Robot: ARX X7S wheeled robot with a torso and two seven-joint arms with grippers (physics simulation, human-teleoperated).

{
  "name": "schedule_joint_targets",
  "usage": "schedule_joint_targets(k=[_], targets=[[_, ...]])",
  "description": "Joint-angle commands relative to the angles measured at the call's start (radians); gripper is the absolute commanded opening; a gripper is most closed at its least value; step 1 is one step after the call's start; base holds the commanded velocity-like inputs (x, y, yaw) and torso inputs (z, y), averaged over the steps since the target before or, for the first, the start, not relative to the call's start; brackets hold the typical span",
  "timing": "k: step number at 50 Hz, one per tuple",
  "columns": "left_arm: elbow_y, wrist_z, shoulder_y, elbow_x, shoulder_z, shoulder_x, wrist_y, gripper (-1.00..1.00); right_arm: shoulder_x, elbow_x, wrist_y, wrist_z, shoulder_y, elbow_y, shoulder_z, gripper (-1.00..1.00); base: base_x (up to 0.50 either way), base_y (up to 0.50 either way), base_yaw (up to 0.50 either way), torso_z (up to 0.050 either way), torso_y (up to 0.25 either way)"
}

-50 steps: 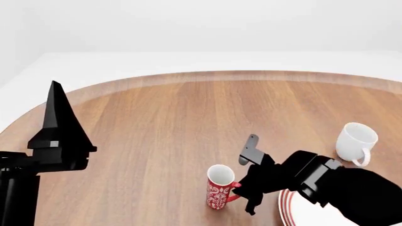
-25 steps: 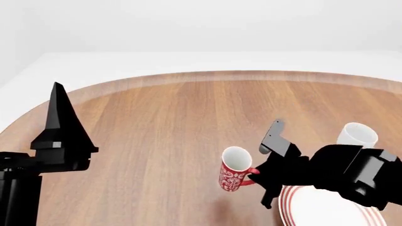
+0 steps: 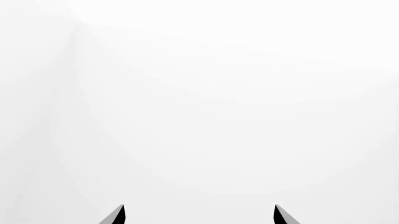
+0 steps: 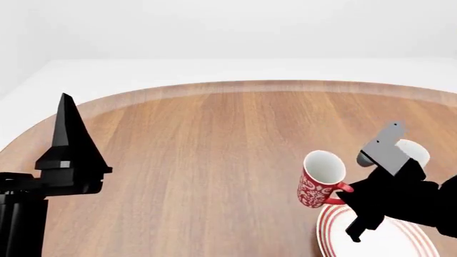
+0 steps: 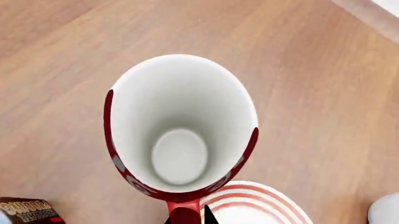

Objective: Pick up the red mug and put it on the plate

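- The red mug [image 4: 318,180] is up off the round wooden table [image 4: 200,150], tilted a bit, just over the left edge of the plate [image 4: 335,235]. Glossy red outside with a curly white pattern, smooth white inside.
- The right gripper [image 4: 351,199] is a chunky black thing clamped on the mug's red loop handle [image 4: 340,188]; one flat grey finger [image 4: 386,144] sticks up above it.
- From the right wrist cam you look straight down into the mug [image 5: 181,144]: oval white bowl, thin red rim, handle stub [image 5: 184,213] at the frame edge. The plate's red rings [image 5: 249,200] peek out right beside it.
- Plate is flat, round, white, with concentric red stripes around the rim.
- A plain white mug [image 4: 414,151] sits behind the gripper, mostly hidden.
- The left gripper [image 4: 66,144] is raised at the left, pointy black fingers up. Left wrist cam shows two tips [image 3: 118,215] well apart, so it's wide, holding nothing.
- Tabletop has warm brown plank grain.
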Motion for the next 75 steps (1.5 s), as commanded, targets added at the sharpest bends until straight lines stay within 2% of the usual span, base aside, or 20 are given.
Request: schedule_joint_targets(k=[1,10,20,39,57,75], targets=[[0.001,-0.003,-0.001,-0.005,0.0,-0.004,0.003,1.0,0.189,0.02,0.15,0.072,0.159,-0.125,-0.02,-1.0,0.0,0.0,0.0,0.0,0.0],[0.004,-0.007,0.002,-0.008,-0.001,-0.009,0.003,1.0,0.273,0.056,0.228,0.095,0.165,-0.098,-0.028,-1.0,0.0,0.0,0.0,0.0,0.0],[0.007,-0.012,0.002,-0.009,0.001,-0.012,0.003,1.0,0.294,0.082,0.188,0.103,0.099,-0.045,-0.036,-1.0,0.0,0.0,0.0,0.0,0.0],[0.004,-0.017,0.0,-0.012,0.005,-0.017,0.005,1.0,0.165,0.251,0.055,0.13,-0.086,0.135,-0.027,-1.0,0.0,0.0,0.0,0.0,0.001],[-0.004,-0.019,-0.003,-0.008,0.013,-0.018,0.009,1.0,0.132,0.361,0.02,0.208,-0.16,0.237,-0.014,-1.0,0.0,0.0,0.0,0.0,0.0],[-0.009,-0.018,-0.002,-0.003,0.019,-0.019,0.016,1.0,0.039,0.406,-0.031,0.169,-0.292,0.335,-0.008,-1.0,0.0,0.0,0.0,0.0,0.001]])
